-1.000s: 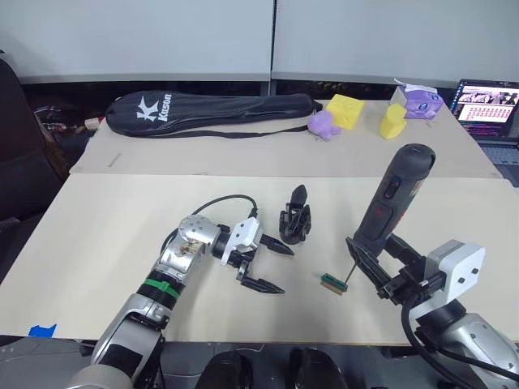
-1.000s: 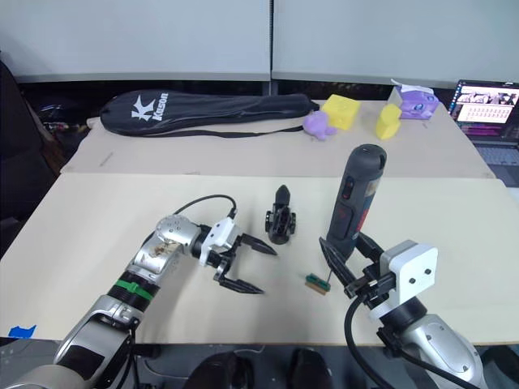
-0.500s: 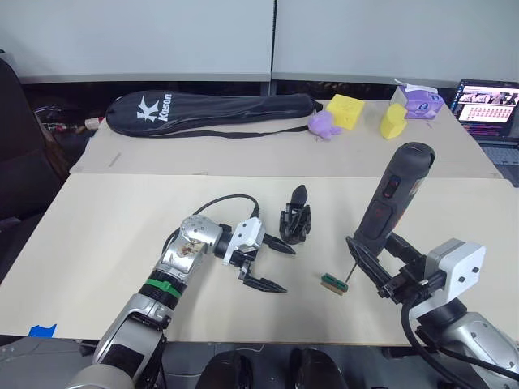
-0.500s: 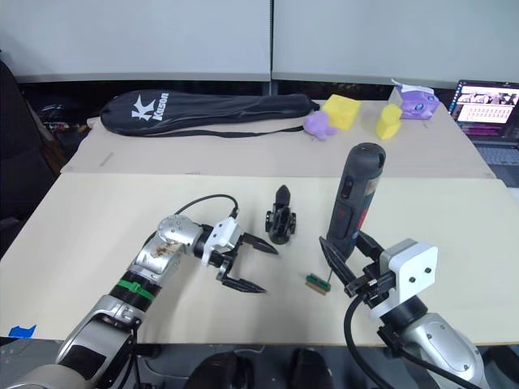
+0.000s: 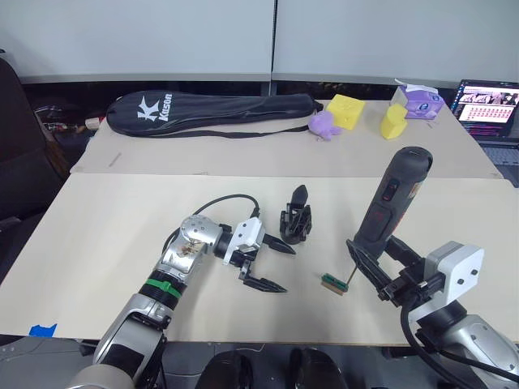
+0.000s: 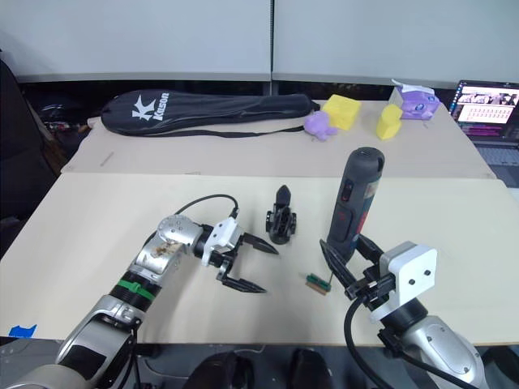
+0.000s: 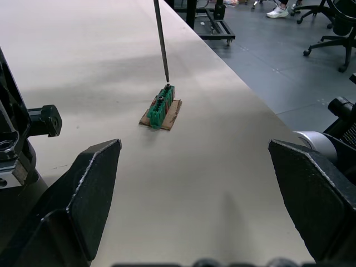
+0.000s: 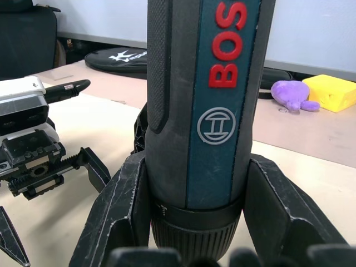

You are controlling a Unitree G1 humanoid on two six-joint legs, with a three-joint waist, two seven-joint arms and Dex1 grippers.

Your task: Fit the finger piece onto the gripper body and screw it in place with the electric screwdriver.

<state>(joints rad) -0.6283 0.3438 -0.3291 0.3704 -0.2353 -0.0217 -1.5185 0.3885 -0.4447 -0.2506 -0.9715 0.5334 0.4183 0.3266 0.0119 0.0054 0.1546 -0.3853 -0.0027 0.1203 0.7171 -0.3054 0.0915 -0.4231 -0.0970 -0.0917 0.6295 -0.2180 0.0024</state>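
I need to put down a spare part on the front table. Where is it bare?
Bare: the front table's left stretch, left of the left hand, and its far right corner beyond the electric screwdriver. Crowded: the middle, where the open left hand, the gripper body, the green block and the screwdriver-holding right hand sit close together.

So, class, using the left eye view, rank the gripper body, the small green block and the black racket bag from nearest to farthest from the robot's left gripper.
1. Gripper body, just beyond the left gripper, slightly to its right.
2. Green block, further right, under the screwdriver bit.
3. Racket bag, on the far table.
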